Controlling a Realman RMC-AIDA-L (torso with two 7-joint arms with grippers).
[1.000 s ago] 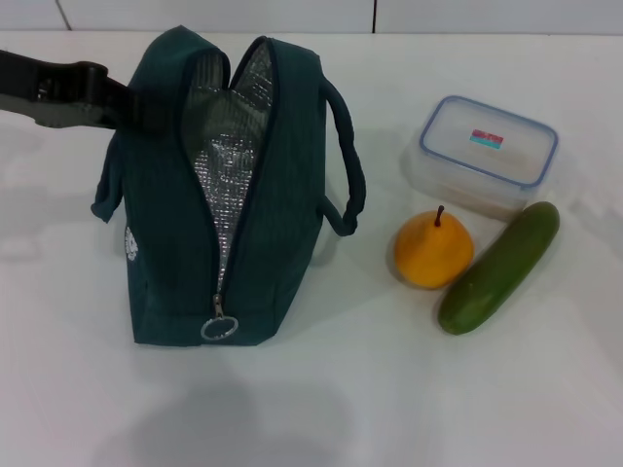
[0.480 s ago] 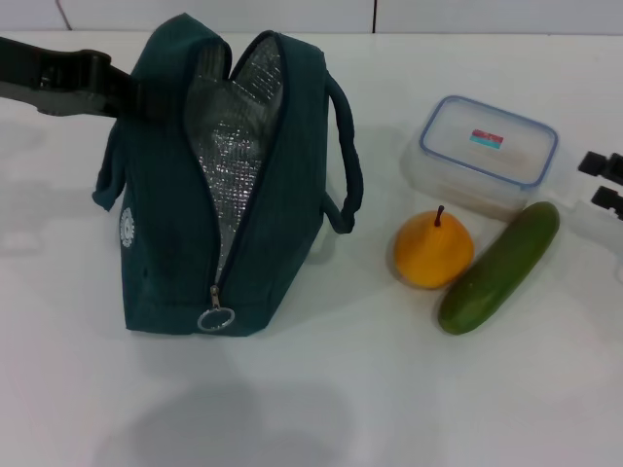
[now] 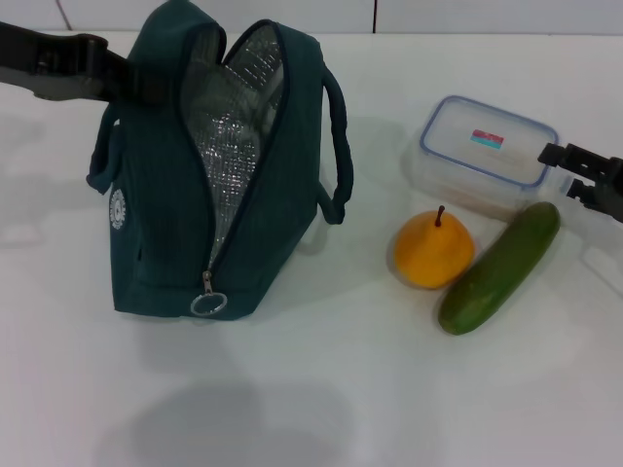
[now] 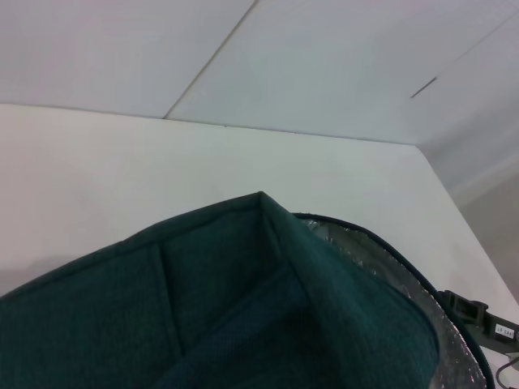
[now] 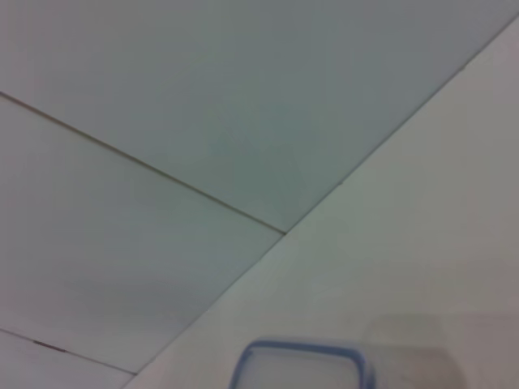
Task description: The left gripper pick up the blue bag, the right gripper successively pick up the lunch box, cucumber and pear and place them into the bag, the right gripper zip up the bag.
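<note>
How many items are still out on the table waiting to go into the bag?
3. The lunch box sits farthest back at the right; the pear is in front of it, toward the blue bag; the cucumber lies diagonally beside the pear. Nothing shows inside the bag, though its bottom is hidden.

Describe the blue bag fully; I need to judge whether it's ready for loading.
The blue bag is dark teal fabric with silver foil lining, two loop handles and a round white logo. It stands upright on the white table, tilted a little, unzipped and gaping, the ring pull hanging at the zipper's near end. The left gripper holds its upper far corner. Nothing shows inside.
</note>
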